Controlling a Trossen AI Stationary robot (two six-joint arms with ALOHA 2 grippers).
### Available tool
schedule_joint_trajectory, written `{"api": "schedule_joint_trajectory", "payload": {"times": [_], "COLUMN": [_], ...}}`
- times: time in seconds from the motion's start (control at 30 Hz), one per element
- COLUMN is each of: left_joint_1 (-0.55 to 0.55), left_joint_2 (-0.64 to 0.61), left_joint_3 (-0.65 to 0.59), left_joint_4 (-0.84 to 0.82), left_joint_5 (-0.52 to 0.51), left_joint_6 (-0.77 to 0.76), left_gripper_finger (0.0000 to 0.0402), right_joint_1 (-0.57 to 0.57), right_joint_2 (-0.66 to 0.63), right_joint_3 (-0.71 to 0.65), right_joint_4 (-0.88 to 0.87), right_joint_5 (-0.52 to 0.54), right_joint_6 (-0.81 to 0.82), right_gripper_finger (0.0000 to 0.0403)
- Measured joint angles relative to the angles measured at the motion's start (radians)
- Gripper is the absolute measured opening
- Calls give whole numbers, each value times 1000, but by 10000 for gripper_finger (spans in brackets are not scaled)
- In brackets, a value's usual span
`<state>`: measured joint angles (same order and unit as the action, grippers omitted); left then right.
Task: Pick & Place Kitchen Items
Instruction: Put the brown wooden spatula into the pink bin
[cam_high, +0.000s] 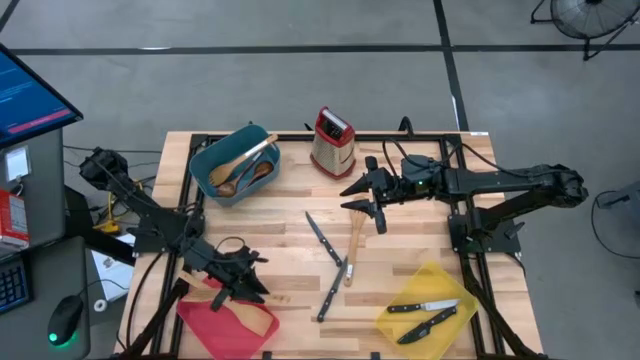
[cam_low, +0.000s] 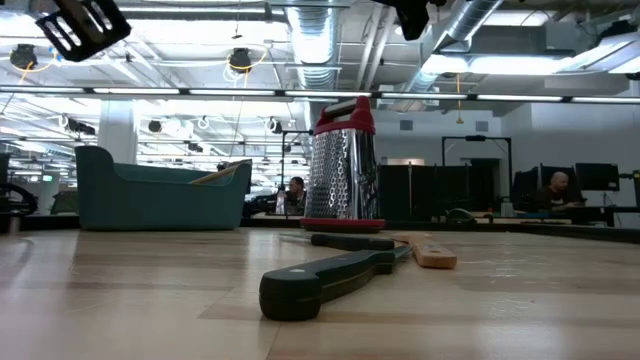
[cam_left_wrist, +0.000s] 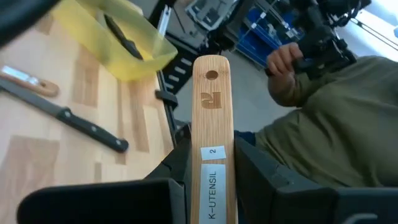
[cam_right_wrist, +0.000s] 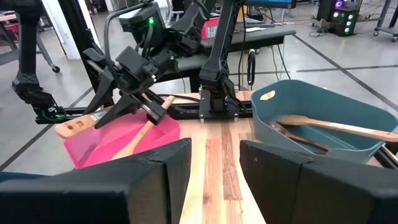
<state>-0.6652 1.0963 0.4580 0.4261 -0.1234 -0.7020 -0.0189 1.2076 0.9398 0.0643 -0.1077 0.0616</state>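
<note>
The left claw (cam_high: 238, 275) is shut tight on a light wooden spatula (cam_left_wrist: 213, 143), just above the red bin (cam_high: 215, 328) at the near left. The spatula's long side sticks out past the bin. The left wrist view shows the grip. Loose knives (cam_high: 322, 238) lie mid-surface, nearer the right claw (cam_high: 372, 200), which hangs open and holds nothing

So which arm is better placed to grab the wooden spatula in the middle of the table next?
Probably the right. Its hand is open and empty right beside the spatula, while the left hand is busy holding a wooden utensil over the red bin.
</note>
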Motion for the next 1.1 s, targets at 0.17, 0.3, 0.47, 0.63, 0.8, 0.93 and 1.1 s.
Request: {"api": "schedule_joint_trajectory", "payload": {"times": [0.17, 0.3, 0.47, 0.63, 0.8, 0.93, 1.1], "left_joint_1": [-11, -25, -43, -55, -64, -64, -64], "left_joint_2": [34, 90, 163, 203, 261, 311, 347], "left_joint_3": [0, 0, 0, 0, 0, 0, 0], "left_joint_4": [9, 47, 122, 125, 125, 124, 124], "left_joint_5": [-1, 3, 12, 18, 26, 26, 40], "left_joint_6": [-21, -43, -64, -86, -87, -85, -84], "left_gripper_finger": [68, 71, 68, 69, 68, 69, 69], "right_joint_1": [0, 0, 0, 0, 0, 0, 0], "right_joint_2": [0, 0, 0, 0, 0, 0, 0], "right_joint_3": [0, 0, 0, 0, 0, 0, 0], "right_joint_4": [0, 0, 0, 0, 0, 0, 0], "right_joint_5": [0, 0, 0, 0, 0, 0, 0], "right_joint_6": [0, 0, 0, 0, -4, -8, -8], "right_gripper_finger": [147, 147, 147, 147, 147, 147, 147]}}
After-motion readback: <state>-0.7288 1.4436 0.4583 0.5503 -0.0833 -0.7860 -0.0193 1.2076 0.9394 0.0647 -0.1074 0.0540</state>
